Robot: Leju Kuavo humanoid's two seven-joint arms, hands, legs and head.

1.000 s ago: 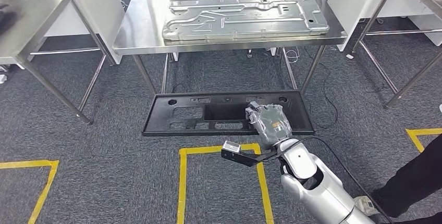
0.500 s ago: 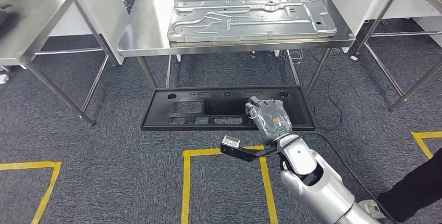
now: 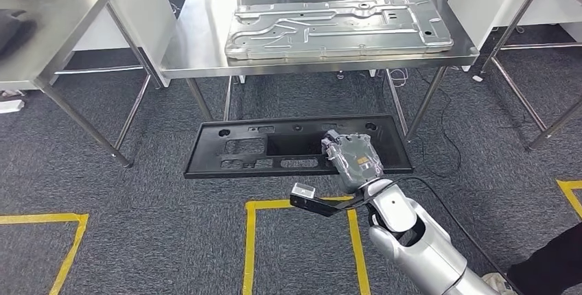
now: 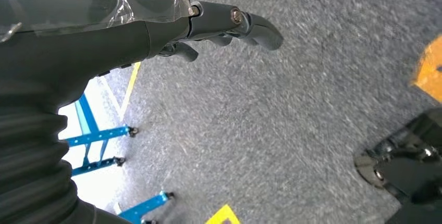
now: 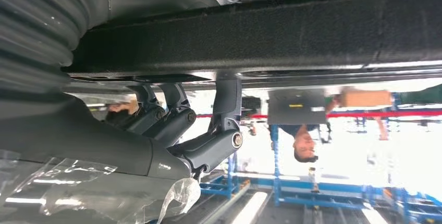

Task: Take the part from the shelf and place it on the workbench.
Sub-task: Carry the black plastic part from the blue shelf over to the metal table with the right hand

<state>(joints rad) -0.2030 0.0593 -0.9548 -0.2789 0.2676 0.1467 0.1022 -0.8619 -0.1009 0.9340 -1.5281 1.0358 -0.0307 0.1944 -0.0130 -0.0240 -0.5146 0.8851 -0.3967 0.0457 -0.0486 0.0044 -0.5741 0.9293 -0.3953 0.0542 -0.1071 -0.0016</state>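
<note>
Gripping the long black part (image 3: 295,145) near its right end, right hand (image 3: 353,158) clamped on its edge, left hand (image 4: 219,23) hanging empty, fingers loosely curled, steel workbench (image 3: 199,48) ahead carrying a metal panel (image 3: 336,27).

Held level before the counter (image 3: 199,51) by the right hand (image 3: 353,160): wide black part (image 3: 288,147), below the top's edge. Legs (image 3: 206,99) behind it. Metal plate (image 3: 340,27) covering most of the front part of the top; bare strip at left.
</note>
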